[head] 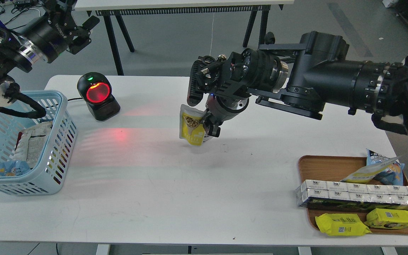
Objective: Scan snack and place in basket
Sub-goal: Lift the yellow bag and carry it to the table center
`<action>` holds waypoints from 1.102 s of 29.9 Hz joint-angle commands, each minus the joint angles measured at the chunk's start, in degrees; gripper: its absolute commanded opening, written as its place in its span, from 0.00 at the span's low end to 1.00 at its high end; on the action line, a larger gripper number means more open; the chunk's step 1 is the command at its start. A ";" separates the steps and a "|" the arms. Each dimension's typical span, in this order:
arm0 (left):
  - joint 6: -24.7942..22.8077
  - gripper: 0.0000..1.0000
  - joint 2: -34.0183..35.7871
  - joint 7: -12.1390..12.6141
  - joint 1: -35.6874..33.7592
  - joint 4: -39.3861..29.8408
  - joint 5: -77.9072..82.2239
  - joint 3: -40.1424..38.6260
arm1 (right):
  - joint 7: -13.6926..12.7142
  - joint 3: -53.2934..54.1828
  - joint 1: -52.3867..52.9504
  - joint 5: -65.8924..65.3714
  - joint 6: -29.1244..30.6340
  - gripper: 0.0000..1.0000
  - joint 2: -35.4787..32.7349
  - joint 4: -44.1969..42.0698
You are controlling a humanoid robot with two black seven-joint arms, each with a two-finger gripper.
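The snack (pixel 191 128), a yellow and white pouch with beige nuts pictured on its front, hangs upright just above the table's middle. My right gripper (pixel 209 128) is shut on its right edge. The black scanner (pixel 97 95) with its glowing red window stands at the back left and throws red light on the table. The light blue basket (pixel 60 140) stands at the left edge with several packets inside. My left gripper (pixel 71 17) is raised behind the table, above the basket and the scanner; its fingers are open.
A brown wooden tray (pixel 326 166) at the front right holds a row of white boxes (pixel 361 196), two flat yellow packs (pixel 342 224) and a blue-and-yellow bag (pixel 384 170). My right arm (pixel 328 85) spans the back right of the table. Another table's legs stand behind.
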 commanded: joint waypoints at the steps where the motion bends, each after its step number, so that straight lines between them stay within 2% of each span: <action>1: 0.00 1.00 -0.02 0.00 0.17 0.00 0.00 0.04 | -0.01 -0.07 0.17 -0.01 0.08 0.01 0.00 0.44; 15: 0.00 1.00 -0.11 0.00 0.34 0.09 0.00 0.04 | -0.01 0.28 0.09 3.15 0.13 0.01 0.00 3.08; 17: 0.00 1.00 -0.20 0.00 0.34 0.26 0.00 0.04 | -0.01 0.19 -0.09 3.15 0.13 0.04 0.00 3.00; 18: 0.00 1.00 -0.20 0.00 0.34 0.44 0.00 0.04 | -0.01 0.19 -0.09 3.24 0.13 0.08 0.00 2.99; 20: 0.00 1.00 -0.29 0.00 0.34 0.53 0.00 0.04 | -0.01 0.19 -0.26 3.24 0.13 0.24 0.00 2.99; 22: 0.00 1.00 -0.29 0.00 0.43 0.53 0.00 0.04 | -0.01 0.19 -0.61 3.68 0.13 0.47 0.00 3.08; 24: 0.00 1.00 -0.29 0.00 0.43 0.53 0.00 0.04 | -0.01 0.02 -0.62 5.34 0.13 0.62 0.00 3.17; 27: 0.00 1.00 -0.29 0.00 0.34 0.53 0.00 -0.04 | -0.01 -0.07 -0.53 8.15 0.13 0.94 0.00 3.17; 33: 0.00 1.00 -0.37 0.00 0.26 0.53 0.00 0.04 | -0.01 1.07 0.35 10.62 0.13 0.97 0.00 1.94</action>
